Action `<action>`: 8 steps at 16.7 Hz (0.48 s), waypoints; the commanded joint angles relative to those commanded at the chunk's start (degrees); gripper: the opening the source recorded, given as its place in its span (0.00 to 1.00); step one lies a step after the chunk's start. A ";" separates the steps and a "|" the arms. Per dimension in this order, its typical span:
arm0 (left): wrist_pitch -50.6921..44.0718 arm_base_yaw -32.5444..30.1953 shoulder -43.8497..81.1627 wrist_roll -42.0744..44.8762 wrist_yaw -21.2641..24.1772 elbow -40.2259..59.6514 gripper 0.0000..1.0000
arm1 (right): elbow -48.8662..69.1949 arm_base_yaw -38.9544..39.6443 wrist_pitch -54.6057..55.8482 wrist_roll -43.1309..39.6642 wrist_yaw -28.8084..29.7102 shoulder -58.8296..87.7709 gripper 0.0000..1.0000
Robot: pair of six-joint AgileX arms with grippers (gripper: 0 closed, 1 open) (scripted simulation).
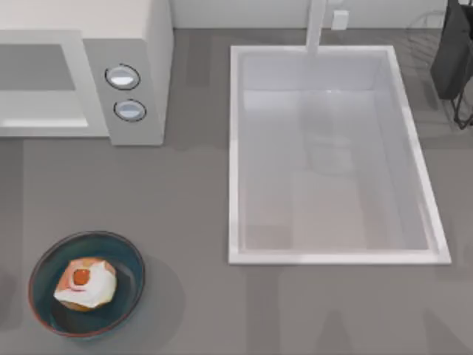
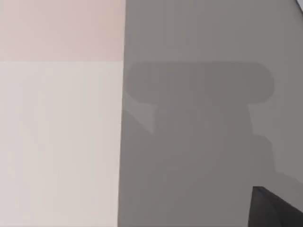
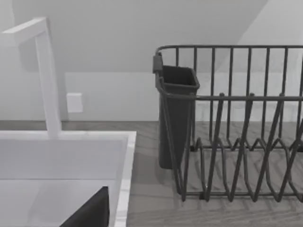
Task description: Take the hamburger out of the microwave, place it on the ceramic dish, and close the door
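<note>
The hamburger (image 1: 86, 283), tan and white with an orange-red spot, lies inside the blue ceramic dish (image 1: 44, 299) at the table's front left. The white microwave (image 1: 144, 44) stands at the back left, its two knobs (image 1: 123, 77) facing forward. The microwave's door stands open. A dark corner of my left gripper (image 2: 277, 208) hovers over grey counter beside a white panel (image 2: 57, 142). A dark edge of my right gripper (image 3: 92, 213) hangs over the sink's corner, near the dish rack.
A white sink basin (image 1: 233, 148) fills the middle and right, with a white faucet (image 1: 316, 26) behind it. A dark wire dish rack (image 3: 236, 123) with a utensil cup (image 3: 175, 113) stands at the back right. Open grey counter lies between the dish and the sink.
</note>
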 joint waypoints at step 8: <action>4.83 -4.29 -7.77 -4.80 -2.09 -9.44 0.00 | 0.00 0.00 0.00 0.00 0.00 0.00 1.00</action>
